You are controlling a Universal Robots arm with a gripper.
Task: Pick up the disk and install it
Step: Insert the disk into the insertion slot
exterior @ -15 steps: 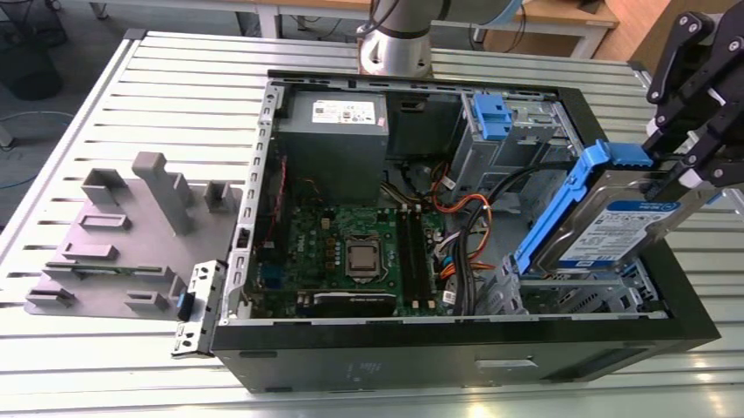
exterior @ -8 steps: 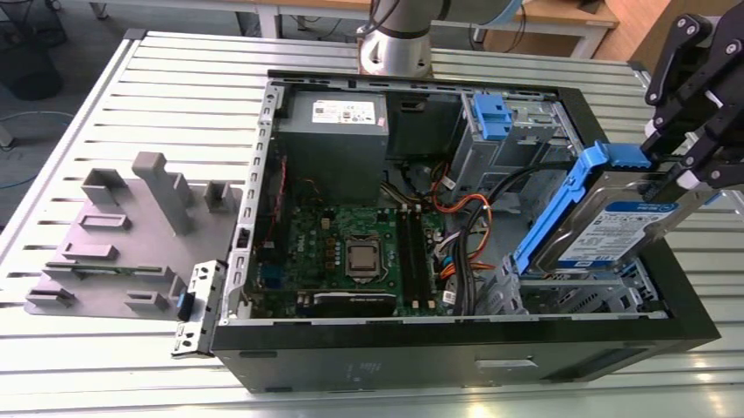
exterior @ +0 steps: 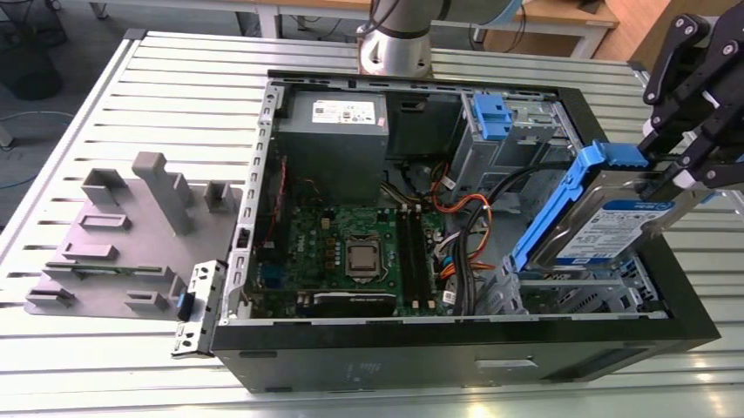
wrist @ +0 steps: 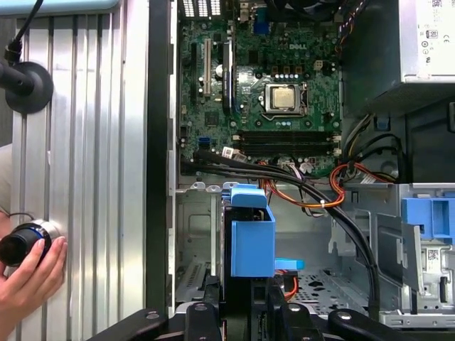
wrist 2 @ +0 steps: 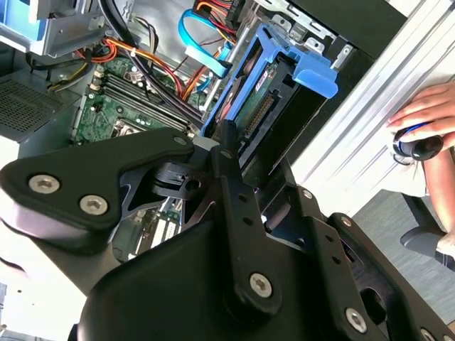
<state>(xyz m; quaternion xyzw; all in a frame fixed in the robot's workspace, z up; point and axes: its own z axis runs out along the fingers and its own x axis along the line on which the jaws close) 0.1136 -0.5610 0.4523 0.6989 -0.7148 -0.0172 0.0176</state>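
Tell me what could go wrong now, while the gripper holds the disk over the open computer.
1. The disk, held tilted by the gripper, could jam against the metal bay walls.
2. The black and orange cables beside the bay could get caught.
3. A person's hand near the case could be struck.

Work surface: a silver slatted aluminium table point(exterior: 152, 87). Resting directly on it:
- an open black tower computer case point(exterior: 465, 370), lying on its side
- a grey plastic fixture plate with upright blocks point(exterior: 117, 252), towards the exterior view's left
The small grey metal bracket with a blue tab point(exterior: 195, 306) is the case's own latch, swung open from its edge.
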